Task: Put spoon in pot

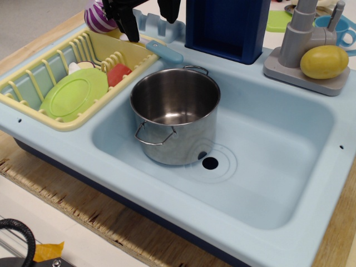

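Observation:
The light blue spoon (164, 52) lies on the back rim of the sink, its handle end resting on the corner of the yellow dish rack (33, 83). The shiny steel pot (175, 114) stands upright and empty in the left part of the light blue sink basin (278, 161), just in front of the spoon. My gripper (151, 28) hangs at the top edge of the view, just above and behind the spoon. Its two black fingers (129, 25) are spread apart with nothing between them.
The rack holds a green plate (74, 93) and a red piece (118, 73). A purple striped object (97, 18) sits behind it. A dark blue block (225, 28) stands at the back, with a grey faucet (300, 39) and a yellow fruit (324, 61); a drain hole (210, 163) is in the basin.

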